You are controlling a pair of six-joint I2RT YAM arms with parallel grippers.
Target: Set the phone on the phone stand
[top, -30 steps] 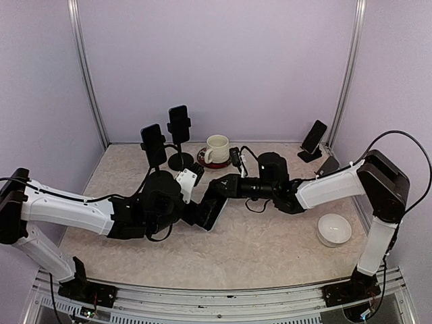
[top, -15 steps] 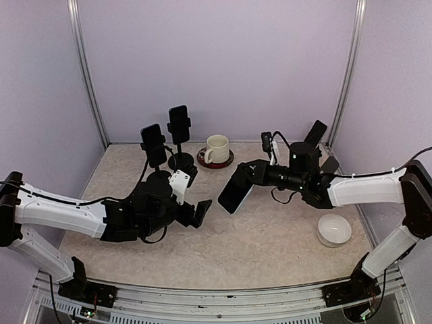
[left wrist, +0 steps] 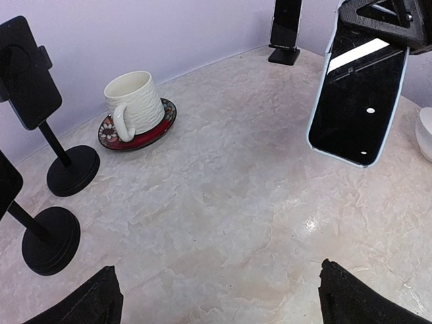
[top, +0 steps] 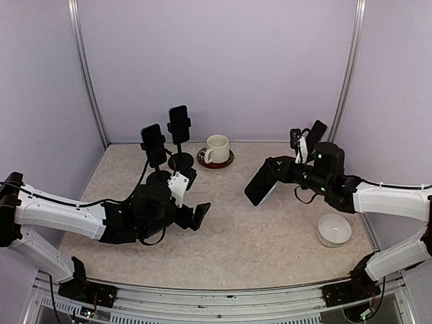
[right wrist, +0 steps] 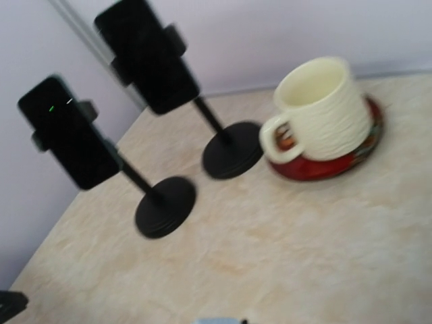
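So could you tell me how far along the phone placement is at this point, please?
Done: the phone is lifted off the table. In hand: the right gripper holds its upper end, jaws shut, tilted in the air; the left gripper is open and empty. Left: setting it on a stand. The two pole stands and the small back-right stand each seem occupied, so no free one shows.

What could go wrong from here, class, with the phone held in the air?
The black phone in a pale case hangs tilted, pinched only at its upper end by the right gripper; it could slip. The dark phone leaning on a small stand in the far right corner is close behind that gripper and could be knocked.
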